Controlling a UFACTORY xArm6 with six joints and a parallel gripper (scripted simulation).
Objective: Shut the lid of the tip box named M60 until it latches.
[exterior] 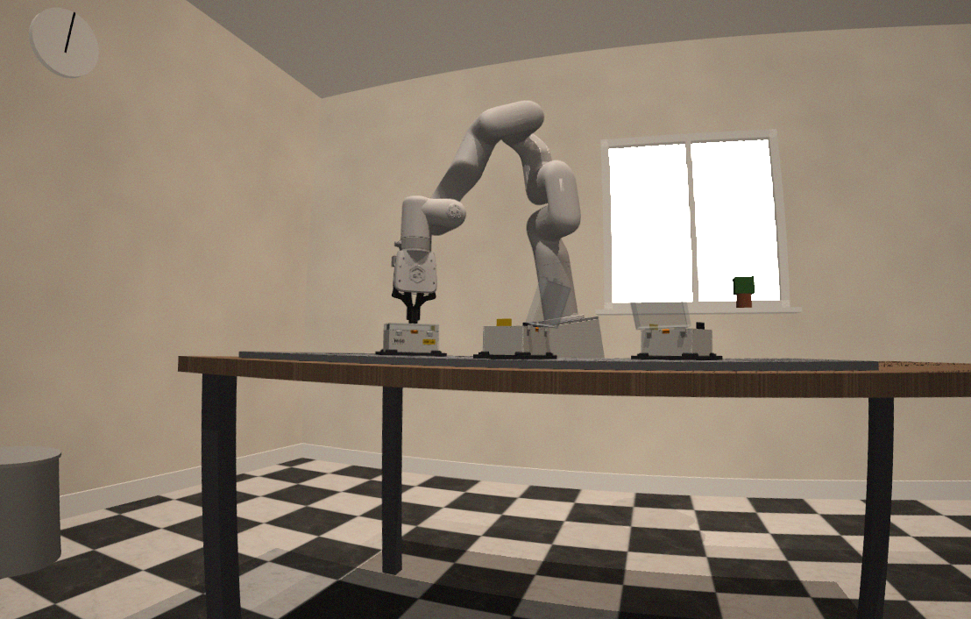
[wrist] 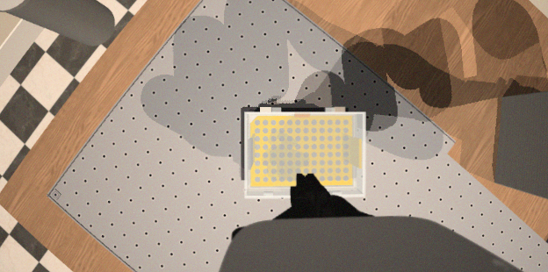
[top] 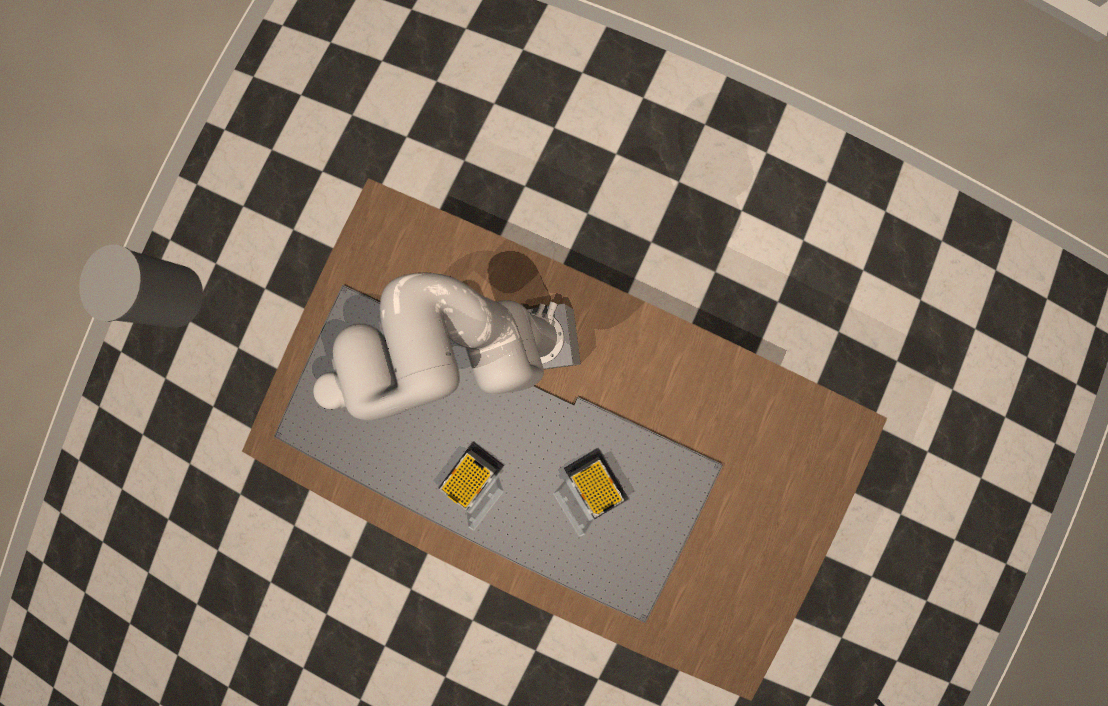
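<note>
From the robot's left, the box in H1 (top: pixel 598 486) (exterior: pixel 662 342) comes first, its yellow tip rack showing from above and its clear lid (top: pixel 574 508) (exterior: pixel 658 316) standing open, swung back toward the middle box. Next is the box in H2 (top: pixel 468 479) (exterior: pixel 502 340), also uncovered, with its own clear lid (top: pixel 485 502) (exterior: pixel 551 300) raised on the side facing H1. Both sit over dark holder plates on the grey perforated board (top: pixel 541 552) (exterior: pixel 320 356) (wrist: pixel 176 191), which lies on the wooden table (top: pixel 760 526) (exterior: pixel 627 381) (wrist: pixel 26 213). Farthest right is the box in H3 (exterior: pixel 411 339) (wrist: pixel 303 152), upright on its dark plate (exterior: pixel 408 353). Its clear lid (exterior: pixel 411 326) (wrist: pixel 363 156) lies down over the yellow rack; whether it has latched cannot be told. The white arm (top: pixel 418 350) (exterior: pixel 513 118) arches over to this box, and the gripper (exterior: pixel 413 319) (wrist: pixel 304 188) points down with its black fingers pressed together, nothing between them, the tips at the lid's top; contact is too fine to make out. The front sticker, seen from outside, is too small to read with certainty as M60. Beyond the table's right end stands a grey bin (top: pixel 141 285) (exterior: pixel 9 511) (wrist: pixel 70 11).
</note>
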